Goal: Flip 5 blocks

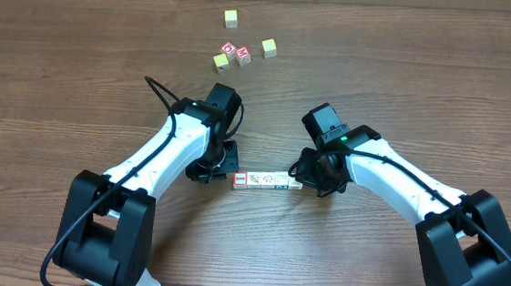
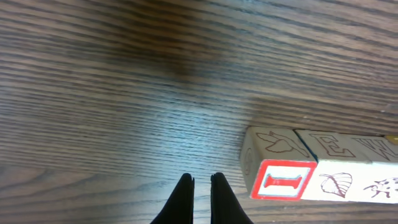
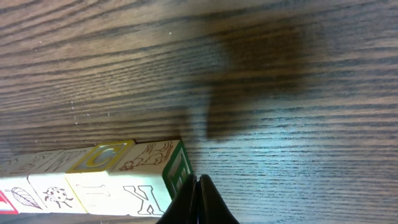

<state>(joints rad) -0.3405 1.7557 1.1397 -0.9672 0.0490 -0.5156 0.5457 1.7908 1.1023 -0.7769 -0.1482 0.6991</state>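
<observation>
**5 blocks in a row between 2 closed grippers**

The blocks [image 1: 266, 180] lie in 1 touching row on the table [image 1: 60, 73], mid-scene. The left gripper [image 2: 202, 185], closed and empty, sits just left of the red-bordered block [image 2: 283, 180], which reads "I". The right gripper [image 3: 198, 186] is also closed and empty, and meets the green-faced block [image 3: 176, 167] at the right end, with a "K" beside it. Loose cubes [image 1: 243, 57] lie farther back.

A red letter I inside a red border marks the end block [image 2: 283, 180], lower right of the left wrist view; the neighbour block [image 2: 333, 146] shows an E on top. At bottom left of the right wrist view, a pale block [image 3: 144, 198] carries an upside-down K.
</observation>
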